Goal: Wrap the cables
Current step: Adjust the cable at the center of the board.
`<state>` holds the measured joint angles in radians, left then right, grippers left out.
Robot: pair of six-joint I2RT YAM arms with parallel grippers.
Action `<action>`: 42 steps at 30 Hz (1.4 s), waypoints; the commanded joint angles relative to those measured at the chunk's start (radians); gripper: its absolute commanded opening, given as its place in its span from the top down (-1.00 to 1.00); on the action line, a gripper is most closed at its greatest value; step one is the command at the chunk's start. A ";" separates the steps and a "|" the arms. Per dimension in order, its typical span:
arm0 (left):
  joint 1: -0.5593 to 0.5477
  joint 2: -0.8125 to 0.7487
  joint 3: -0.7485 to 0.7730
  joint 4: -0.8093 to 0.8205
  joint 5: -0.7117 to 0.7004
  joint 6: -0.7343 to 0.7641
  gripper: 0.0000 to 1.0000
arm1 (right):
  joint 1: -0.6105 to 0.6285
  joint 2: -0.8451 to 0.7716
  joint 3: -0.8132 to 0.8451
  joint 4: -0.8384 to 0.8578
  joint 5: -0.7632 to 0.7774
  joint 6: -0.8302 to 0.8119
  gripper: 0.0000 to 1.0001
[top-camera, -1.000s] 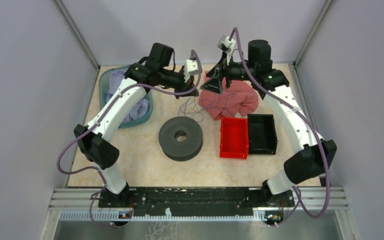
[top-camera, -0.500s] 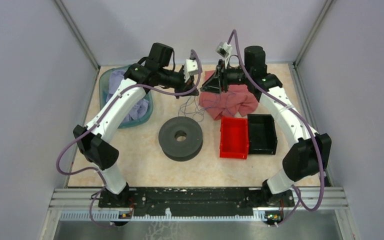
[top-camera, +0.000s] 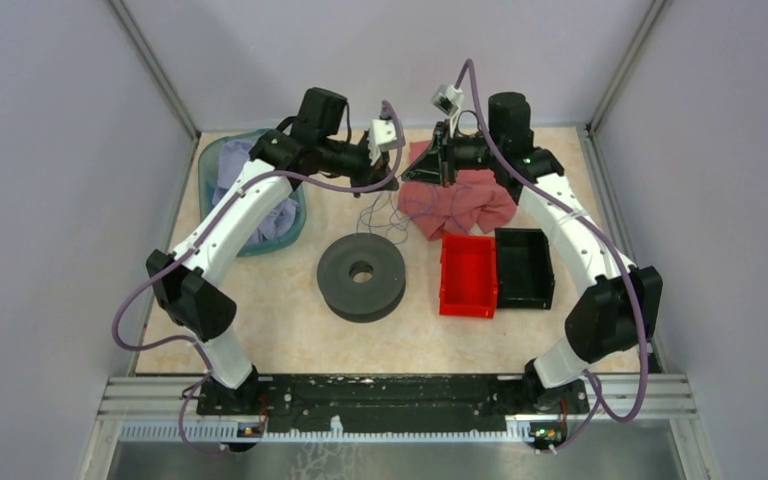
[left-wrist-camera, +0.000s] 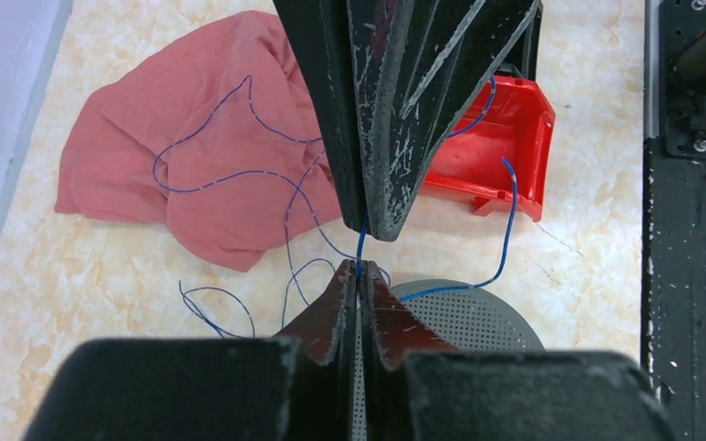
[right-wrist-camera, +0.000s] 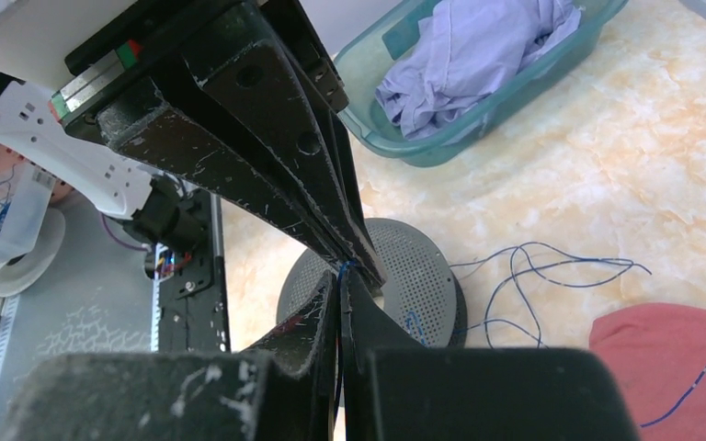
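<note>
we see left claw (left-wrist-camera: pixel 359 276) and right claw (right-wrist-camera: pixel 341 287) tip to tip, both pinched tight on the cables (left-wrist-camera: pixel 361 250); spool (left-wrist-camera: pixel 478 317) beneath.

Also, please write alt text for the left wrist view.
The left hand below and the right hand above both pinch a thin blue wire. Its loose loops trail over a crumpled pink cloth near a red plastic bin and grey perforated disc.

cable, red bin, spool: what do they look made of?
Cable: thin blue strand, probably plastic-insulated wire; it lies in loose curls. Red bin: glossy moulded plastic, judging by sheen and crisp edges. Spool: matte grey, face dotted with fine holes; plastic or foam, can't tell.
</note>
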<state>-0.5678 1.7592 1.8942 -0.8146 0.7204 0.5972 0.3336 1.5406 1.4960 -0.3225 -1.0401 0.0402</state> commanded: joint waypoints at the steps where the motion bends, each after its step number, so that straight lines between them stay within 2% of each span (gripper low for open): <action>1: -0.002 -0.060 -0.073 0.129 -0.035 -0.065 0.68 | 0.003 -0.041 0.008 0.098 -0.001 0.046 1.00; 3: 0.003 -0.079 -0.124 0.201 -0.015 -0.108 0.38 | 0.002 -0.046 0.025 0.115 -0.002 0.068 1.00; 6: 0.010 -0.089 -0.184 0.305 0.029 -0.224 0.09 | -0.001 -0.051 0.032 0.153 -0.012 0.118 1.00; 7: 0.012 -0.089 -0.201 0.340 0.034 -0.276 0.02 | -0.002 -0.054 0.031 0.167 -0.013 0.134 1.00; 10: 0.016 -0.091 -0.265 0.470 0.031 -0.420 -0.02 | -0.005 -0.059 0.027 0.192 -0.018 0.161 1.00; 13: 0.017 -0.110 -0.337 0.578 -0.020 -0.511 0.08 | -0.018 -0.068 0.018 0.217 -0.019 0.184 1.00; 17: 0.025 -0.154 -0.436 0.661 -0.081 -0.538 0.21 | -0.053 -0.090 -0.008 0.269 -0.018 0.233 1.00; 20: 0.035 -0.173 -0.479 0.693 -0.093 -0.542 0.56 | -0.073 -0.106 -0.030 0.315 -0.028 0.269 1.00; 26: 0.056 -0.189 -0.506 0.680 -0.102 -0.485 0.96 | -0.119 -0.134 -0.050 0.322 -0.011 0.273 1.00; 30: 0.084 -0.210 -0.522 0.666 -0.070 -0.428 0.99 | -0.148 -0.148 -0.051 0.291 -0.005 0.250 1.00; 38: 0.089 -0.222 -0.490 0.471 -0.017 -0.090 0.99 | -0.167 -0.160 -0.021 0.198 0.019 0.175 1.00; 42: 0.089 -0.222 -0.485 0.397 -0.034 0.015 0.99 | -0.176 -0.162 0.008 0.161 0.022 0.153 1.00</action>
<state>-0.4976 1.5593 1.3911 -0.2630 0.6968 0.4335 0.1978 1.4406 1.4303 -0.1688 -1.0405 0.2386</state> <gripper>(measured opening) 0.009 0.009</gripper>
